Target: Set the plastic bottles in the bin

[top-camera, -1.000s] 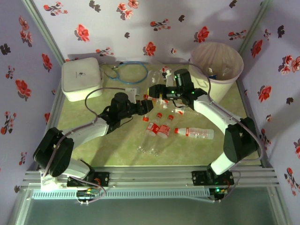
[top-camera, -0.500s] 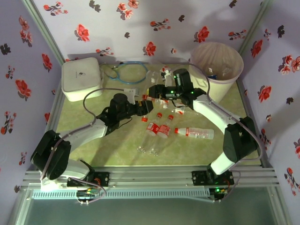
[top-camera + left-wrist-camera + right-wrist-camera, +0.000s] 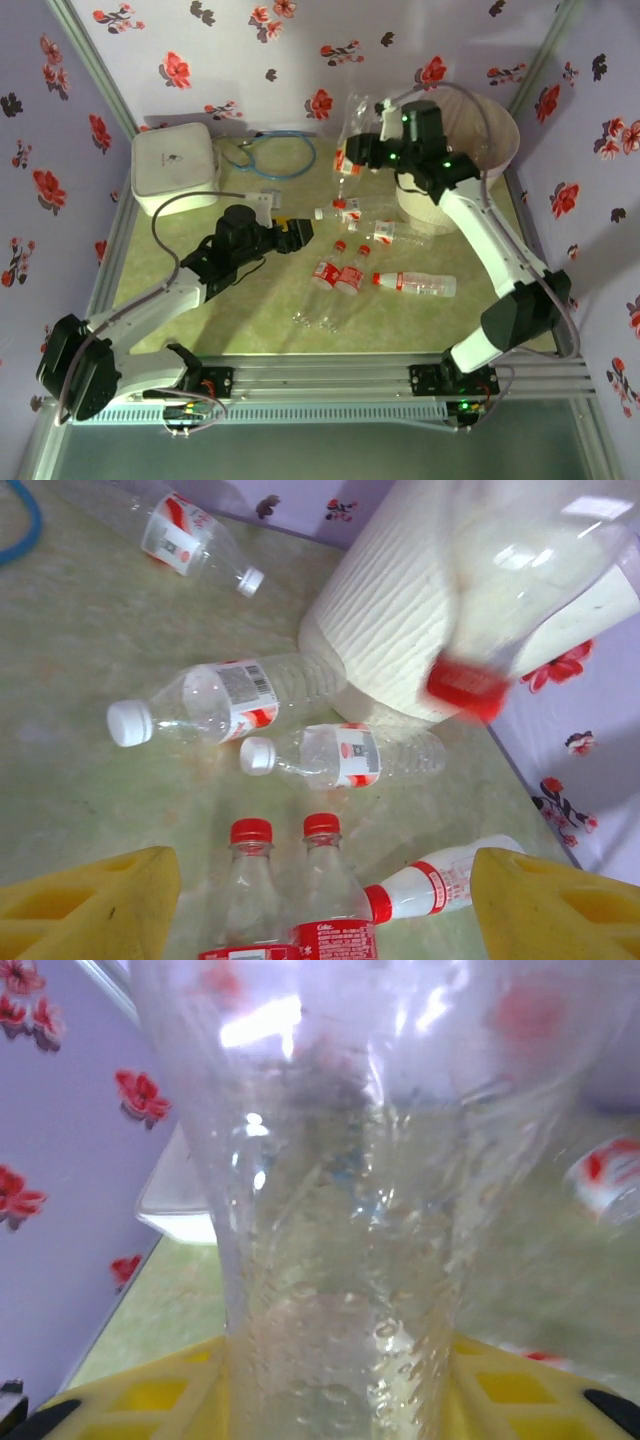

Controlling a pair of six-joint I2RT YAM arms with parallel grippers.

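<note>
Bottle [image 3: 355,115], red-capped, clamped cap-down in right gripper [image 3: 362,152] beside bin [image 3: 497,165]; left gripper [image 3: 296,231] gapes; label print [image 3: 345,755] illegible.

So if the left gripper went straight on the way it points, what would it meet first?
Probably the bin, as it points nearly level and would pass over the two red-capped bottles lying side by side: in its wrist view they sit between the fingers of the open left gripper. Two white-capped bottles and the bin lie beyond. Depth is unclear.

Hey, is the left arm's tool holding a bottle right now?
No, the left tool is open with nothing between its yellow fingers, and the bottles lie on the table below.
</note>
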